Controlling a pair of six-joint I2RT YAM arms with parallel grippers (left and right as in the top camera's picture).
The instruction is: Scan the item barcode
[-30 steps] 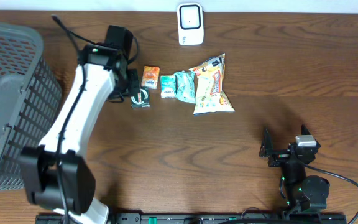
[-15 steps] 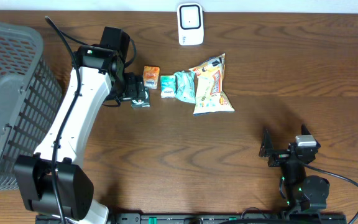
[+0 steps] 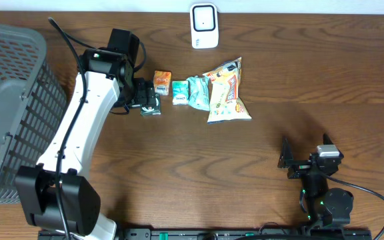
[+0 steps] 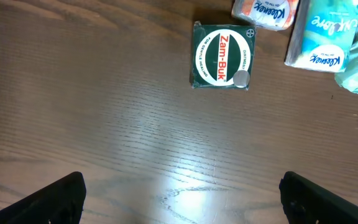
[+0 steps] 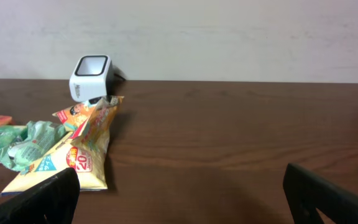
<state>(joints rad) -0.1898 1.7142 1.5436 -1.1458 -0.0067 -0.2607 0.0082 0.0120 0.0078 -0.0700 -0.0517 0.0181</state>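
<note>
We see the white scanner [image 5: 92,76]; a yellow snack bag [image 5: 82,155] lies just in front of it, crumpled green packs [image 5: 30,142] in front and to its left.

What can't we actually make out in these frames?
- Barcode on the Zam-Buk box: the left wrist view shows only its labelled top face; no barcode is visible.
- Blue Kleenex pack: left wrist view, cut off by the top edge.
- Basket: overhead, cut off by the left edge.
- Snack bag print: overhead, too small to read.
</note>
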